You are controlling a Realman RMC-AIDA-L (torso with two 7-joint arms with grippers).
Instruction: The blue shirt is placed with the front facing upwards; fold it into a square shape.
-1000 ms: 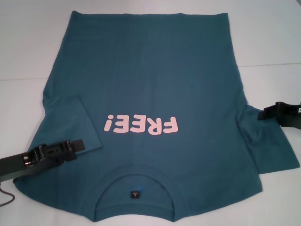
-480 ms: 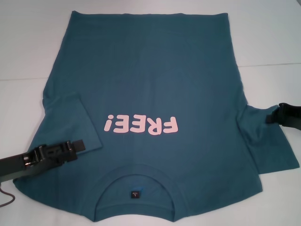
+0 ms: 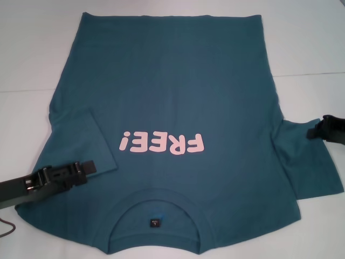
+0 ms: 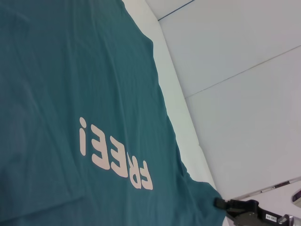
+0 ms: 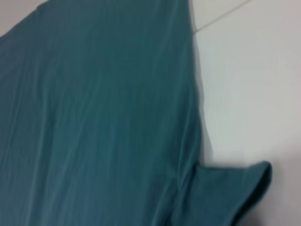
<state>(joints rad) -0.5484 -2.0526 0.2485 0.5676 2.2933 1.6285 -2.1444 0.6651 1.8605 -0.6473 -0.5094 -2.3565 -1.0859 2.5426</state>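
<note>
— Anything you can read from here?
— Just "FREE!" [image 3: 162, 144] in pale pink block letters across the chest of the blue shirt [image 3: 172, 75]. It sits upside down from the head view, just above the collar [image 3: 156, 213].
— And the small dark label [image 3: 154, 222] inside the collar?
— Something pale on it, too tiny to make out.

One blue shirt [image 3: 172, 108] (pink print up), two claws: left claw [image 3: 89, 167], right claw [image 3: 315, 131].
</note>
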